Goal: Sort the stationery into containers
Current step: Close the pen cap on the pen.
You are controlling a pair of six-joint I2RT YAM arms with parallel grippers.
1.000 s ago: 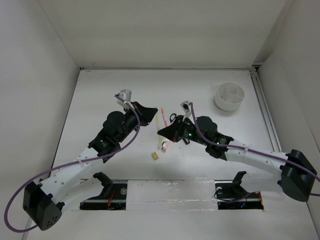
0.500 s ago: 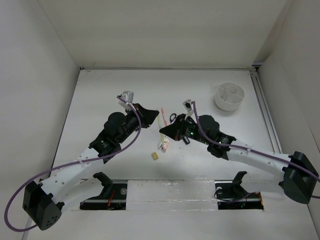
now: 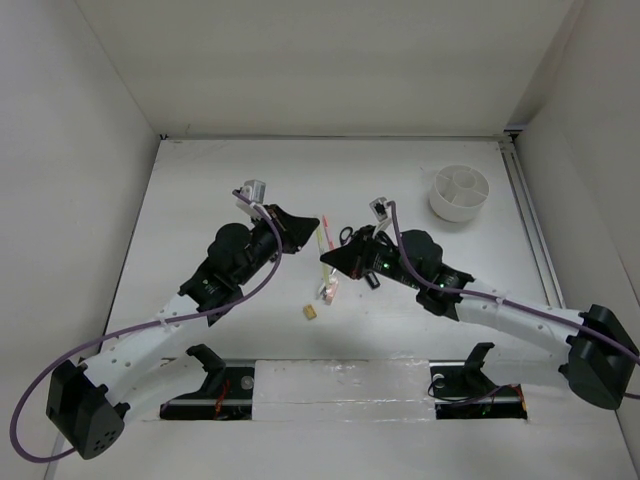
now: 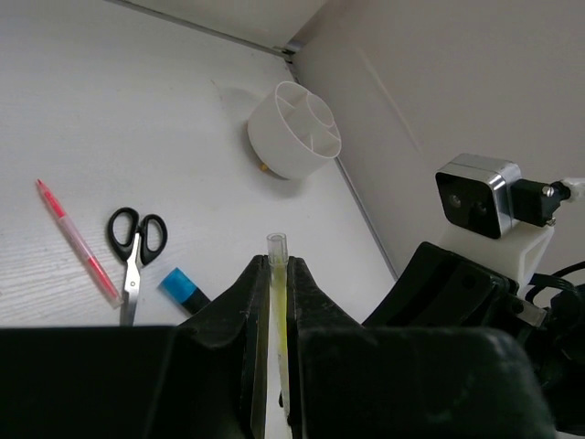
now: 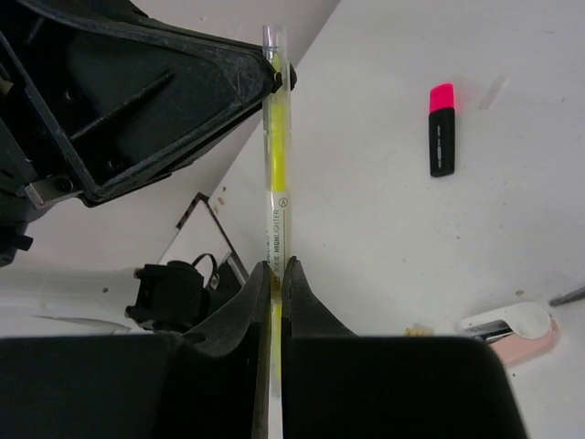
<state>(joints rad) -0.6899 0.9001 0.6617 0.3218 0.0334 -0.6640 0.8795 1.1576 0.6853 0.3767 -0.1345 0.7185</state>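
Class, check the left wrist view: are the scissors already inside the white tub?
No, the scissors lie on the table beside the red pen, well apart from the white tub.

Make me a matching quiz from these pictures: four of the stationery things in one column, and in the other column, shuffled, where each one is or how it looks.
Column one:
1. pale yellow stick
2. scissors
3. white tub
4. pink-capped marker

Column two:
A. standing near the far right corner of the table
B. clamped by the left end effector and the right end effector at once
C. lying between the red pen and the blue-capped marker
D. black barrel, lying flat on the table

Pairs: 1-B, 2-C, 3-A, 4-D
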